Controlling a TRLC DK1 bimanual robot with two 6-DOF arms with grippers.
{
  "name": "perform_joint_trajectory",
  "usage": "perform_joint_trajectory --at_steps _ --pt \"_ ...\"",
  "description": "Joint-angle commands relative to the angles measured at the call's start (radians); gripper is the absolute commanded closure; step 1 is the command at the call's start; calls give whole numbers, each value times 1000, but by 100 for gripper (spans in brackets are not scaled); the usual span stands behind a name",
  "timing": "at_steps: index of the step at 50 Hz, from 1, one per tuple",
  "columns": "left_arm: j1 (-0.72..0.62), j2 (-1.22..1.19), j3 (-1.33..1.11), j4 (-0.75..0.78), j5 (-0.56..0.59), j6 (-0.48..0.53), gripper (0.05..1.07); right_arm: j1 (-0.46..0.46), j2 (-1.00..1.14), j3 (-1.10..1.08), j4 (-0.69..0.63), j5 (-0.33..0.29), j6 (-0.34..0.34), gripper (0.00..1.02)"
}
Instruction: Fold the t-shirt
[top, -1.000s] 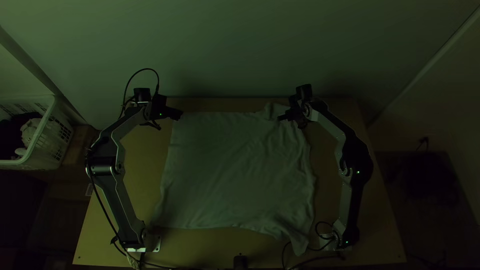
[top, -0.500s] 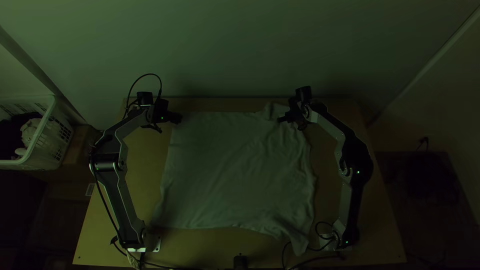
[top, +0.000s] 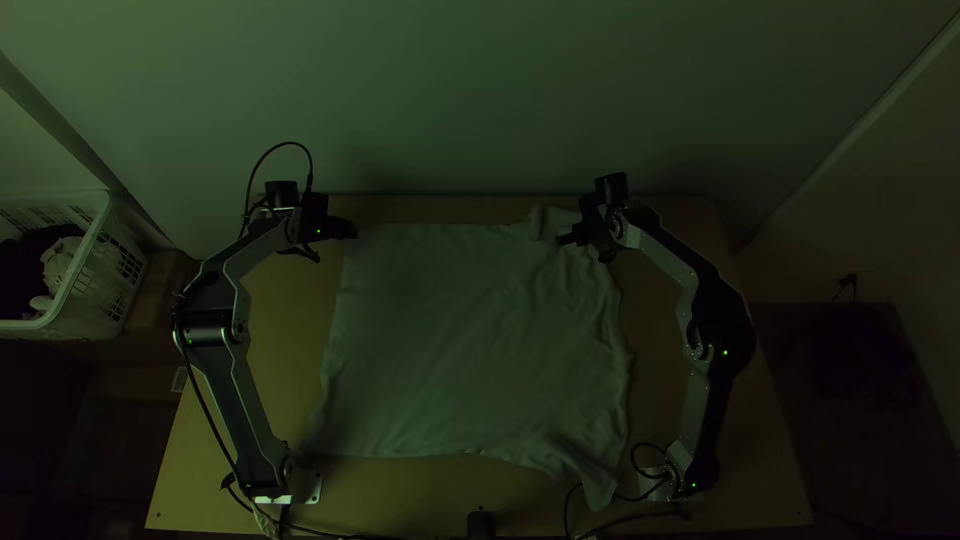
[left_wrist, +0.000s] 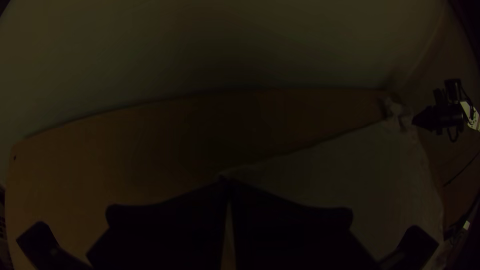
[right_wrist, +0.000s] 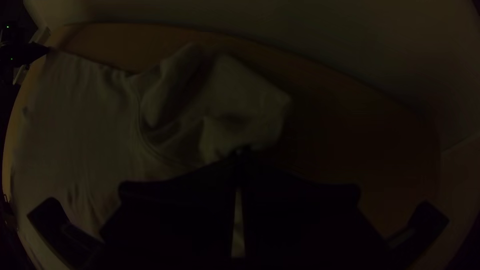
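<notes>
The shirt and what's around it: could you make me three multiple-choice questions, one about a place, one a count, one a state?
1. Seen from above, where is the basket?
A. Left of the table
B. Right of the table
C. On the shirt

2. How many arms stand at the table?
A. One
B. Two
C. Three

3. How does the shirt lie?
A. Rolled up
B. Folded into a small square
C. Spread out

Answers:
1. A: the basket shows beyond the table's left side in the top view.
2. B: one base stands lower left, another lower right.
3. C: the cloth covers much of the table, slightly wrinkled.
</notes>
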Motion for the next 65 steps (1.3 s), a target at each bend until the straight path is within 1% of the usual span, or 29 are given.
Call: perform_joint_trajectory --at_steps 1,15,22,33,42,49,57,65 --pt "-5 -102 -54 13 28 -37 104 3 -96 -48 5 -12 6 100" --pt "-2 -219 -194 32 57 -45 104 15 -234 -166 25 -27 8 100" --pt "9 -337 -298 36 86 -46 104 14 -339 -256 33 -48 9 100" --pt "38 -529 -462 33 125 -43 104 17 -501 -397 35 -58 9 100" --pt "64 -647 -571 30 142 -42 104 32 -607 -463 35 -59 18 100" --pt "95 -718 -648 27 160 -42 104 44 -672 -531 35 -58 21 100" --pt "109 -776 -727 16 162 -19 104 44 -733 -614 35 -59 34 100" --pt "124 -816 -763 -16 177 -3 104 35 -793 -683 35 -85 32 100"
